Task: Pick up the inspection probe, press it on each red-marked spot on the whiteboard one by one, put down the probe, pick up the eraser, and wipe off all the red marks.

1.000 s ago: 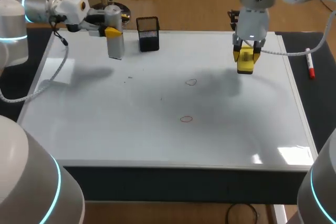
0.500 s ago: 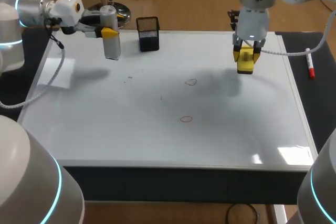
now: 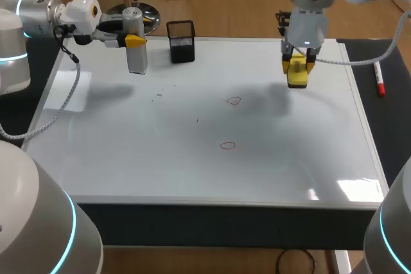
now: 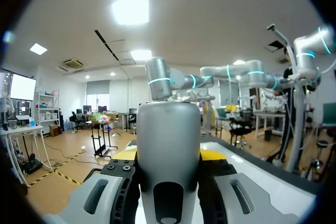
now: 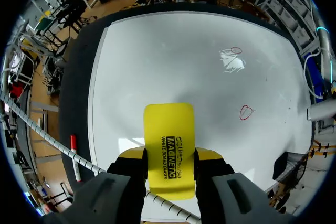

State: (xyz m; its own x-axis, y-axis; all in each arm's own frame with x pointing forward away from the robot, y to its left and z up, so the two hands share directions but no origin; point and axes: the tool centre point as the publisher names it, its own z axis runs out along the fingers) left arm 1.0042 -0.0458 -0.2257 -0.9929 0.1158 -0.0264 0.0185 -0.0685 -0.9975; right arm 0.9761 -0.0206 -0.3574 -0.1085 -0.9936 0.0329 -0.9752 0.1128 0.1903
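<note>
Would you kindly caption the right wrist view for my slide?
Right hand grips yellow eraser over whiteboard bearing two red marks.

bright overhead light, glare on whiteboard [image 3: 160, 158]

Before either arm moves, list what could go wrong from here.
The probe in the left hand is close beside the black mesh cup; swinging toward the red marks might clip it. The right hand holds the eraser; wiping before probing is done would lose the marks. Both arms meeting over the whiteboard could collide.
</note>
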